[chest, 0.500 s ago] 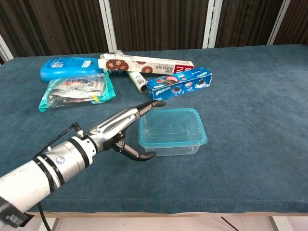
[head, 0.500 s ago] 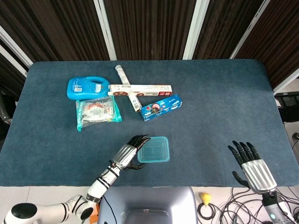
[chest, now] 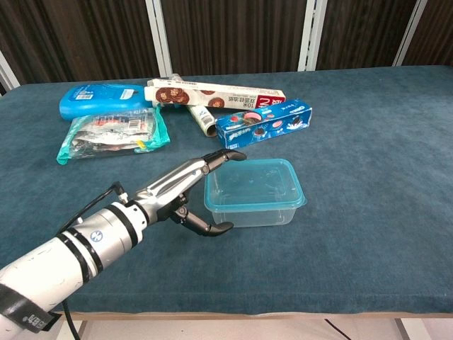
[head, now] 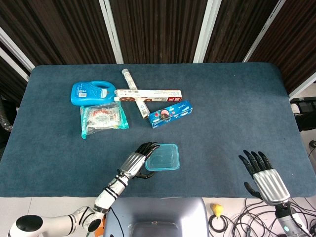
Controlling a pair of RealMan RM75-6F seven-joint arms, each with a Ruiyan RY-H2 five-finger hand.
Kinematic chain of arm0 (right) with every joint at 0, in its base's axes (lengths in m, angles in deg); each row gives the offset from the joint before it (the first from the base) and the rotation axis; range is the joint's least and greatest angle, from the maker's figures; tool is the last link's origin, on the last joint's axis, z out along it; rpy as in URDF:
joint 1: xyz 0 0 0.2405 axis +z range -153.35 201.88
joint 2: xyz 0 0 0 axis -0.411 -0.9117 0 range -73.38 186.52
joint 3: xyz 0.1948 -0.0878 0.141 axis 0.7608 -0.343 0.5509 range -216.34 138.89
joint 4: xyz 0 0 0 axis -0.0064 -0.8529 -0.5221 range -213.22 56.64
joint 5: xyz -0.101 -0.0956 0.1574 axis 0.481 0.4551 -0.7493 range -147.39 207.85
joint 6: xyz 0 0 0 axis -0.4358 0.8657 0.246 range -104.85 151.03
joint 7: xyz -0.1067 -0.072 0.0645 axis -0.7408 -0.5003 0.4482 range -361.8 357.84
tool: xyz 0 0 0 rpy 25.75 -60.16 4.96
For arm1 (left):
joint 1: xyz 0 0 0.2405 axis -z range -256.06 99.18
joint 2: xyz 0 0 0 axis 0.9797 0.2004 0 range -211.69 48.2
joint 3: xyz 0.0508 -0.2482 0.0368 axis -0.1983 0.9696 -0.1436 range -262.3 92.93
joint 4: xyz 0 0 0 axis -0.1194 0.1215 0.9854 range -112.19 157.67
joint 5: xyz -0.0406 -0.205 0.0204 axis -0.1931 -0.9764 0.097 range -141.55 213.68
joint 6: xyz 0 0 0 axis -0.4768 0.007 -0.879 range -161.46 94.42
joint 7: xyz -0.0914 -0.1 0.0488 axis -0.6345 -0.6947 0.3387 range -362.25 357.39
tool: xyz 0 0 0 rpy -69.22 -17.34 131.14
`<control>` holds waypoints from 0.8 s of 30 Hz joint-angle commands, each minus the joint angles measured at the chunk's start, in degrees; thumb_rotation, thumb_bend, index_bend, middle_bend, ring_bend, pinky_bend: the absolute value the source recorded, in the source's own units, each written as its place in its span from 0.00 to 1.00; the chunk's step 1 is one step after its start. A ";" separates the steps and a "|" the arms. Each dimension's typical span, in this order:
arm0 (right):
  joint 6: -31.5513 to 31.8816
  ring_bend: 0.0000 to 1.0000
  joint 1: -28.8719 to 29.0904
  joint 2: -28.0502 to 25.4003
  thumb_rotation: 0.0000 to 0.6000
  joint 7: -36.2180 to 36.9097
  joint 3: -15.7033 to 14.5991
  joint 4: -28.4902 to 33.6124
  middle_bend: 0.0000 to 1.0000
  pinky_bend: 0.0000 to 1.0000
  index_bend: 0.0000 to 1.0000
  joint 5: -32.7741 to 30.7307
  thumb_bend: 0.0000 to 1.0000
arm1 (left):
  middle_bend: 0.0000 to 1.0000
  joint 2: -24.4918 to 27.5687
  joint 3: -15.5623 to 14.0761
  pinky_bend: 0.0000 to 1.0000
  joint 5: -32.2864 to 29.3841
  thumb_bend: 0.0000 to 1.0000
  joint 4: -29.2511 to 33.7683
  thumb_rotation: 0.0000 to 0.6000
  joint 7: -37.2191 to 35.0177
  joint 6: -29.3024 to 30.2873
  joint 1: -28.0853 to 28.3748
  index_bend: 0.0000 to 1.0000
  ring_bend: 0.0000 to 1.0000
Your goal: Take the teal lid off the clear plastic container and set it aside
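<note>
Left hand [chest: 185,193]: brushed silver metal back plate, black segmented fingers [chest: 225,156], black thumb. Left forearm [chest: 64,258]: white glossy casing, black bands at wrist, round grey-blue emblem on white ring; thin black cable looping off wrist; black band with small white lettering near lower edge of chest view. Head view: left arm [head: 74,220] white with black joint rings, round white elbow housing. Right hand [head: 264,178]: same silver ribbed back, black fingers; slim grey wrist below.
</note>
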 commanded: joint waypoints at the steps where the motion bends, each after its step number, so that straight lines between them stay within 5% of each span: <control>1: -0.74 0.00 0.34 0.48 1.00 -0.52 0.13 -0.15 0.00 0.00 0.00 -0.16 0.30 | 0.13 -0.60 -0.22 0.15 0.60 0.29 -1.02 1.00 -0.94 0.91 -0.27 0.44 0.02; 7: -4.88 0.00 3.48 4.48 1.00 -3.34 1.35 -1.81 0.00 0.00 0.00 0.47 0.30 | 0.39 -1.25 -0.88 0.28 1.35 0.33 -2.08 1.00 -0.44 1.44 -0.38 0.58 0.20; 16: -14.98 0.00 13.46 14.76 1.00 -5.24 5.19 -7.11 0.01 0.00 0.14 2.11 0.30 | 0.38 -1.41 -0.87 0.30 0.95 0.33 -2.14 1.00 -0.54 0.86 -0.47 0.56 0.20; 24: -13.76 0.00 18.78 26.24 1.00 0.98 5.91 -17.38 0.10 0.00 0.31 6.53 0.30 | 0.38 -0.92 -0.83 0.32 0.99 0.33 -1.78 1.00 -0.61 1.06 -0.66 0.56 0.20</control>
